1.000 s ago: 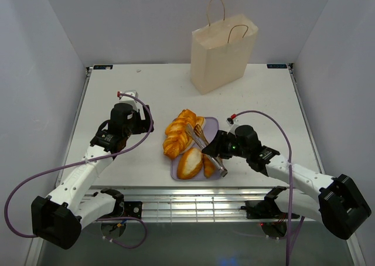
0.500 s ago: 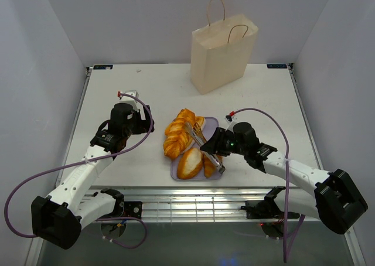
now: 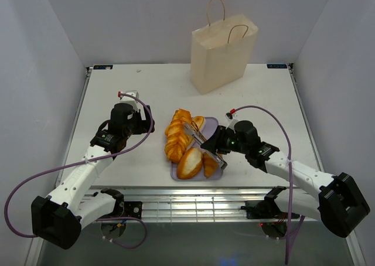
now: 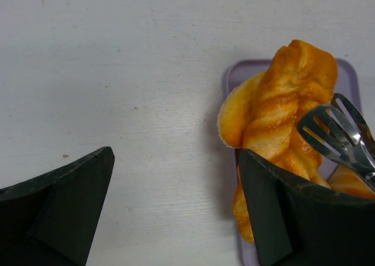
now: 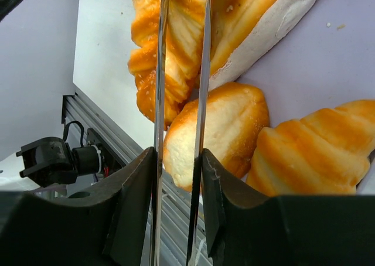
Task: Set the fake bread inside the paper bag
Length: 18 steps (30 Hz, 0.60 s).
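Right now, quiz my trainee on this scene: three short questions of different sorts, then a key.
1. True or false: the paper bag lies flat on its side.
2. What does the right gripper hold? A a croissant; B metal tongs; C a bag handle.
3. Fill in: the fake bread rests on a lilac ____.
Key: 1 false, it stands upright; 2 B; 3 tray.

A white rectangular tabletop, faintly scuffed, is closed in left, back and right by plain pale lilac-grey walls. Two small blue tabs mark its far corners. A slatted silver metal frame runs along its near edge, above a dark glossy floor. Light is soft and even.
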Each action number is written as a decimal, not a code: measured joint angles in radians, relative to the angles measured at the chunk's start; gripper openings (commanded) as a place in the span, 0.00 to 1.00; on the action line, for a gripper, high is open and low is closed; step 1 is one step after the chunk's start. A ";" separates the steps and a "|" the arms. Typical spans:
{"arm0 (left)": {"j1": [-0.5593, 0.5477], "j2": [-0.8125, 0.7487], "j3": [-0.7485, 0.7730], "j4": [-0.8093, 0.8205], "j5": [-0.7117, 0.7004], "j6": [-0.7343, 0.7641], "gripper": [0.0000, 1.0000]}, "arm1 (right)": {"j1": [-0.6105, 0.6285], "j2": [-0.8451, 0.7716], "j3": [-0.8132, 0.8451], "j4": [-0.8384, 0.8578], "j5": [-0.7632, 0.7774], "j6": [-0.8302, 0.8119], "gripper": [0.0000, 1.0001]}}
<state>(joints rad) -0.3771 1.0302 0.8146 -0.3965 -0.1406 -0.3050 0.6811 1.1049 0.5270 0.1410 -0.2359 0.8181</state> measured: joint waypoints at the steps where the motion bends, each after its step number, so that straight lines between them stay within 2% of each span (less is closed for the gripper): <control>1: 0.000 0.000 0.000 0.000 0.000 0.000 0.98 | 0.000 -0.007 0.003 -0.003 0.002 -0.003 0.32; 7: -0.002 0.000 0.000 0.000 0.000 0.000 0.98 | 0.000 -0.020 0.022 -0.034 0.009 -0.014 0.25; 18: -0.005 0.000 0.000 0.000 0.000 0.000 0.98 | 0.000 -0.072 0.138 -0.149 0.055 -0.070 0.24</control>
<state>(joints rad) -0.3817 1.0302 0.8146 -0.3965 -0.1410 -0.3046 0.6811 1.0332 0.6651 -0.0078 -0.1806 0.7483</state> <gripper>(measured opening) 0.979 0.369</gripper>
